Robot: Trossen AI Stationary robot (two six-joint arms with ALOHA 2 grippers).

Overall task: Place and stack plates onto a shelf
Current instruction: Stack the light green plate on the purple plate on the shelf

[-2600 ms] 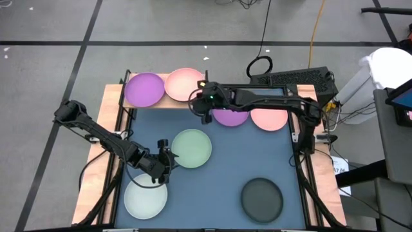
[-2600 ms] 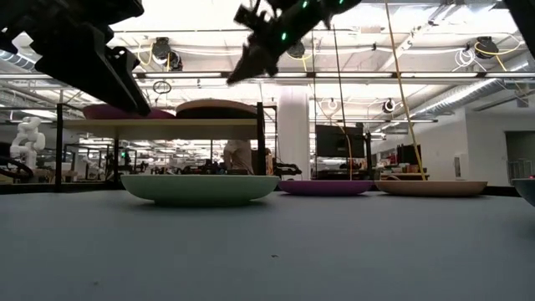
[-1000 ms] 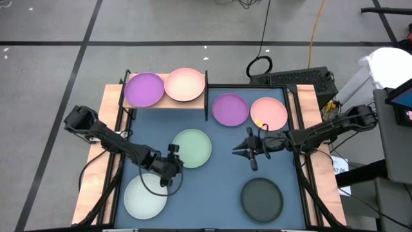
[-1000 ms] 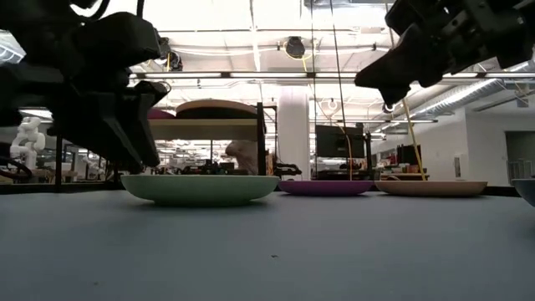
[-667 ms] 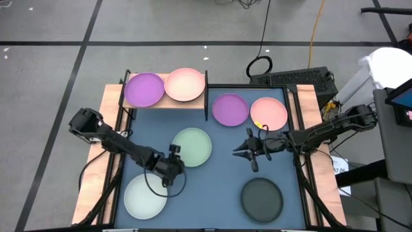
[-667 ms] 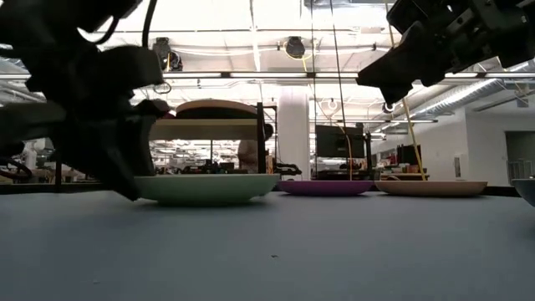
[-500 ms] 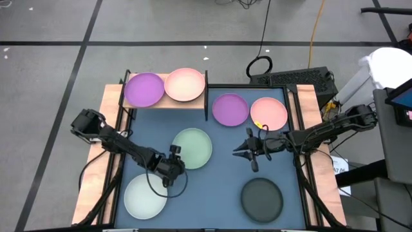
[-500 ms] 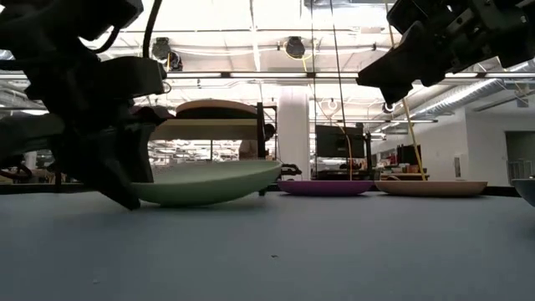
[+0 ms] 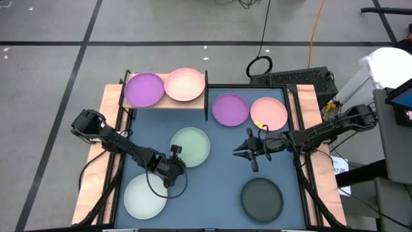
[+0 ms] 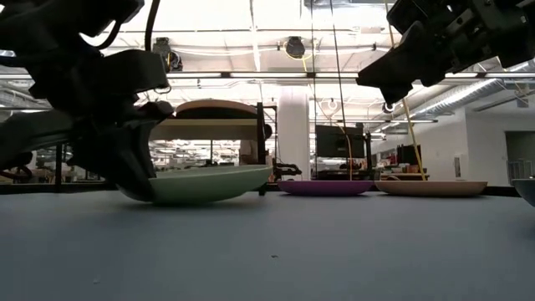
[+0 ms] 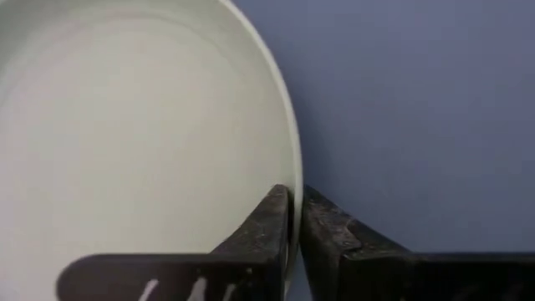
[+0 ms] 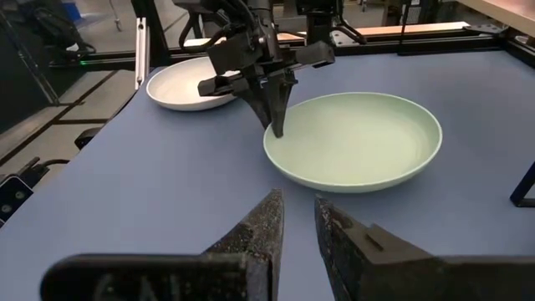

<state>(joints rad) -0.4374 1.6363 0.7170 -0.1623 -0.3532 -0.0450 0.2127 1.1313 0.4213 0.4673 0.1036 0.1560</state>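
The pale green plate (image 9: 190,146), at the centre of the high view on the blue-grey worktop (image 9: 219,187), is pinched at its lower-left rim by the left pincer (image 9: 170,164), one finger inside and one outside. Its opposite edge is seen slightly raised in the low view. The right pincer (image 9: 239,151) is held narrow above the worktop, right of centre. A purple plate (image 9: 144,89) and a pink plate (image 9: 185,84) lie on the shelf (image 9: 165,103) at upper left.

I saw a grey floor (image 9: 51,26) crossed by dark lines around my rig; a white column (image 10: 293,134) stood beneath ceiling lights (image 10: 251,75); cables (image 9: 314,32) trailed.
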